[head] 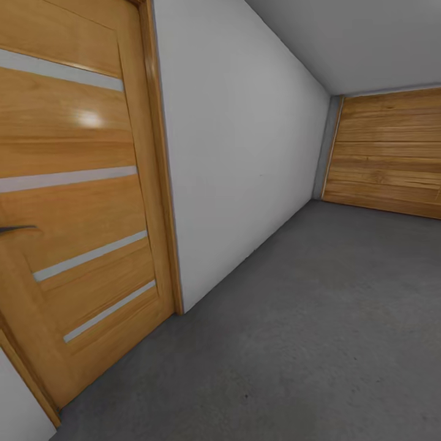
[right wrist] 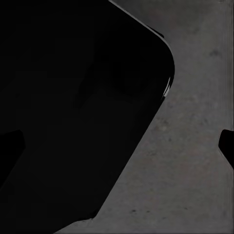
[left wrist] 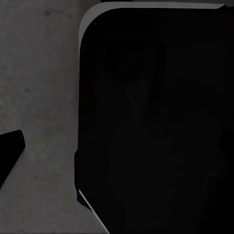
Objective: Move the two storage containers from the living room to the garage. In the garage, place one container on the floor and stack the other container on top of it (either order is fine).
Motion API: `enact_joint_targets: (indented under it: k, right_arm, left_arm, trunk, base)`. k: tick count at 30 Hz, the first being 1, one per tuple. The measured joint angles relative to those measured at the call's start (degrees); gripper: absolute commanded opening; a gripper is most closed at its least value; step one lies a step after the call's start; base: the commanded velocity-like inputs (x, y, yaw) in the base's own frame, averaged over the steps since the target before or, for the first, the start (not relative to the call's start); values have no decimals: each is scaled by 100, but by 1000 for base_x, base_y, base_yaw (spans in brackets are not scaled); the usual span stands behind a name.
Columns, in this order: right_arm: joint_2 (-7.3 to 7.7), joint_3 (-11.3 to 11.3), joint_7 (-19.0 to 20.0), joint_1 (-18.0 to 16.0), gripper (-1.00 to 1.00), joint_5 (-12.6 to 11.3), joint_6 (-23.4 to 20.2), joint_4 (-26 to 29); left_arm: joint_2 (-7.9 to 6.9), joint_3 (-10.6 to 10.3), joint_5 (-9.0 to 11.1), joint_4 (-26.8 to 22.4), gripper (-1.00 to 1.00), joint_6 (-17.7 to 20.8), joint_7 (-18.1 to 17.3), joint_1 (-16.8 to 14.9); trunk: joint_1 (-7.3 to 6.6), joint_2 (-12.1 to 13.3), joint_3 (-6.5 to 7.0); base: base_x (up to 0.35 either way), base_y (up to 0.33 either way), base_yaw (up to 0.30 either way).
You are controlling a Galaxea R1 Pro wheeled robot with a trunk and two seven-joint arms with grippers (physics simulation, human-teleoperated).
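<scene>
Ahead, a wooden door [head: 73, 202] stands beside a white wall [head: 245, 159] over grey concrete floor [head: 294, 331]. Whether either hand is open cannot be told.

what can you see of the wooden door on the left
The wooden door is warm honey-toned wood with four pale horizontal strips set across it and a dark handle at its left edge. It looks glossy, with a light reflection near the top. It stands beside the white wall, its foot meeting the grey concrete floor.
</scene>
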State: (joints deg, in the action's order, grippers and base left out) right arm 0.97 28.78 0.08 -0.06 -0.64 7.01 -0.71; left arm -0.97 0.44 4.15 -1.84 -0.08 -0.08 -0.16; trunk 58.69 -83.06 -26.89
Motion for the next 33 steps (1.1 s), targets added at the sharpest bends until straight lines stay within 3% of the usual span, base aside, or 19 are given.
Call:
enact_joint_targets:
  k: [33]
  right_arm:
    - [0, 1, 0, -1, 100, 0, -1, 0]
  left_arm:
    - [0, 2, -4, 0, 100, -26, 0, 0]
  trunk:
    - [0, 0, 0]
  base:
    - [323, 0, 15]
